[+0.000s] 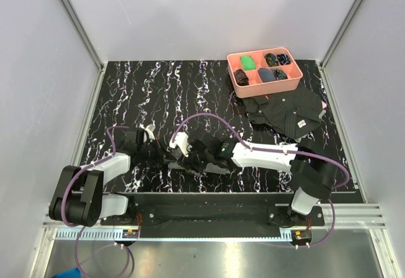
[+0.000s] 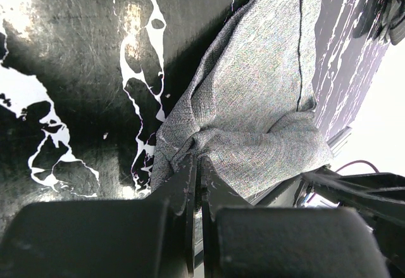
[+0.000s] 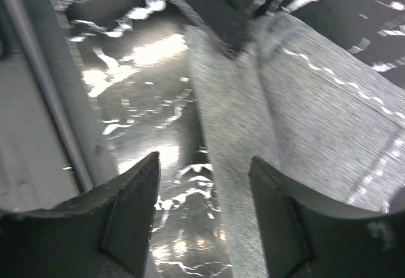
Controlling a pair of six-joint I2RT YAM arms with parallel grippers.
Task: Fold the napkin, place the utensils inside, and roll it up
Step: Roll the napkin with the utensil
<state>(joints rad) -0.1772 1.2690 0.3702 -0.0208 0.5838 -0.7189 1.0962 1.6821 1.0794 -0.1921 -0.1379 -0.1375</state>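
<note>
At the near edge of the worktop (image 1: 139, 88) both arms reach toward the middle and meet just in front of their bases. The left gripper (image 2: 197, 164) has its fingers pressed together, pinching a bunched end of the napkin (image 2: 253, 101). From that pinch the grey cloth runs away in a narrow folded strip, with one layer lapping over another along a dark crease. The right gripper (image 3: 204, 164) is spread. It hangs low over the long edge of the same strip with cloth under one finger and bare worktop under the other, gripping nothing.

The napkin lies close to the near edge, between the two grippers, and from above it is mostly hidden beneath them. I take the folding as done, since the cloth is no longer a flat square. No spoon or fork shows in any view, and I cannot tell whether they are tucked inside. The bundle looks loose rather than tightly wound, so the rolling seems unfinished.

Farther back to the right lies a black patterned cloth (image 1: 285, 110), and beyond it a pink tray (image 1: 266, 90) of small items.
</note>
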